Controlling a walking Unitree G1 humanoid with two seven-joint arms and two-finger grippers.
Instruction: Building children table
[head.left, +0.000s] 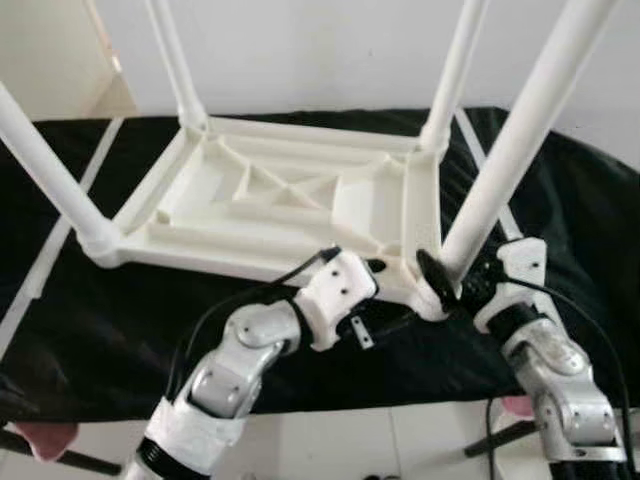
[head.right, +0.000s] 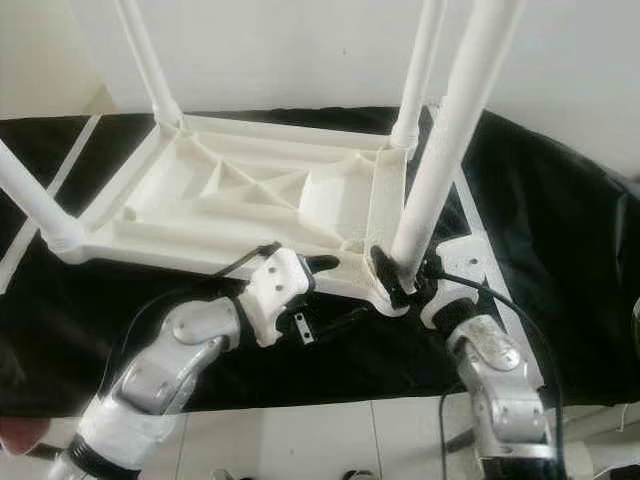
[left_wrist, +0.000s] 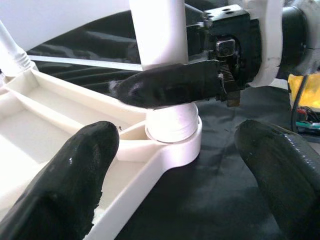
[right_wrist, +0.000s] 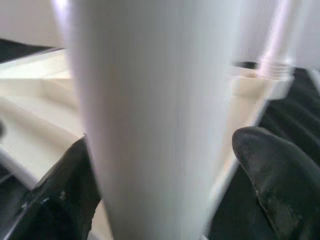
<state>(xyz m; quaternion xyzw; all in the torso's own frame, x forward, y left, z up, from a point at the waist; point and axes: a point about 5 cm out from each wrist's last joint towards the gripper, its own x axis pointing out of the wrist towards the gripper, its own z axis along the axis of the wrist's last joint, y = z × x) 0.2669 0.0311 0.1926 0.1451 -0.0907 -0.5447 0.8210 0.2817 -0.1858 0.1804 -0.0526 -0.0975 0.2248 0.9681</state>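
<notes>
A white plastic children's table (head.left: 280, 200) lies upside down on a black cloth (head.left: 120, 320), with its legs pointing up. My right gripper (head.left: 445, 275) is open around the near right leg (head.left: 510, 150) just above its corner socket (left_wrist: 172, 130). In the right wrist view the leg (right_wrist: 150, 120) stands between the fingers (right_wrist: 280, 175). One right finger (left_wrist: 170, 90) lies across the leg in the left wrist view. My left gripper (head.left: 395, 295) is open at the same corner, its fingers (left_wrist: 75, 180) on either side of the socket without touching it.
The cloth-covered surface ends close in front of me, with pale floor tiles (head.left: 330, 440) below. A white wall (head.left: 320, 50) stands behind. Three other legs (head.left: 175, 60) rise at the far and left corners. A pink object (head.left: 45, 438) sits low left. Cables (head.left: 600, 340) trail from both wrists.
</notes>
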